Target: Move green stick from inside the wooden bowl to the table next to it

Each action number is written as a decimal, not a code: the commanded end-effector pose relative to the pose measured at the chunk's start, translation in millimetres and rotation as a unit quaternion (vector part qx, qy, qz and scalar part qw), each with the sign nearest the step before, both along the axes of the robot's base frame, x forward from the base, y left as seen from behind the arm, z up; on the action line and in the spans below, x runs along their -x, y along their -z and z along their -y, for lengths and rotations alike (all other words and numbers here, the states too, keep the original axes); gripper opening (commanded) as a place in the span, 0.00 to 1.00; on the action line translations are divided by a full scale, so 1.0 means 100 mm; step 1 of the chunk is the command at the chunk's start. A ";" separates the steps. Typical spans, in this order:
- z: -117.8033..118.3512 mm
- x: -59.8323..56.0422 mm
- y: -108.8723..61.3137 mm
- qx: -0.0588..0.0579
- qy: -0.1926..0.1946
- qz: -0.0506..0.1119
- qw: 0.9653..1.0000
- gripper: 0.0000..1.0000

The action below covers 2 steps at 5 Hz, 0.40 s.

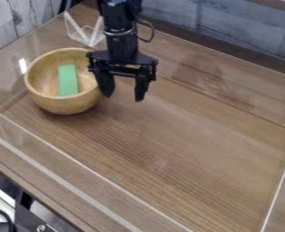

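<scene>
A: Where's the green stick (pixel 67 81)?
B: Inside the wooden bowl (pixel 62 82), lying along the bowl's near-far direction, toward the middle. Flat, bright green, rectangular.
A: Bowl condition?
B: Upright, light tan, thick wall, rounded outside. Open top, stick plainly visible in it.
A: Where does the bowl sit?
B: On the table (pixel 181 145), left part, toward the far side. Brown wood grain top.
A: Gripper (pixel 121 89)?
B: Black, fingers pointing down, just right of the bowl. Jaws spread wide, full opening. Nothing in the grip.
A: Touching the bowl?
B: Can't tell. Bowl-side finger overlaps the bowl's right rim in this view; contact or gap isn't readable.
A: Arm?
B: Dark arm (pixel 120 23) comes in from the far side, above the gripper.
A: Anything around the edges?
B: Clear plastic pieces (pixel 82 33) at the far left, beyond the bowl. More clear plastic along the left edge, beside the bowl. Clear strip down the right edge of the tabletop too.
A: Near left corner?
B: Black cables (pixel 14 214) and dark hardware, off the table's edge. Too small to identify further.
A: Right half of the table?
B: Bare wood grain, running well out from the gripper.
</scene>
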State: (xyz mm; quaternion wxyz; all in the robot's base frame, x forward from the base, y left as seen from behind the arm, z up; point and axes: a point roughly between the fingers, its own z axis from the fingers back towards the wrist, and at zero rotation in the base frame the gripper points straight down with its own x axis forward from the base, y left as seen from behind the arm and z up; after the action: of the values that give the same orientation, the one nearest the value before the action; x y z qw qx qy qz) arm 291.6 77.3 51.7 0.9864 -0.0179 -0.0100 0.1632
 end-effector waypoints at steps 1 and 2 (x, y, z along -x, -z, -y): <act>-0.14 -0.04 -0.17 -0.009 0.002 0.019 1.000 1.00; -0.20 0.00 -0.21 -0.010 0.009 0.015 1.000 1.00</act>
State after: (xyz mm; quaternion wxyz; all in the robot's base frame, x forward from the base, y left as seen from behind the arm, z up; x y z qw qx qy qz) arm 282.3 84.1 52.4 0.9887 -0.0212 0.0126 0.1479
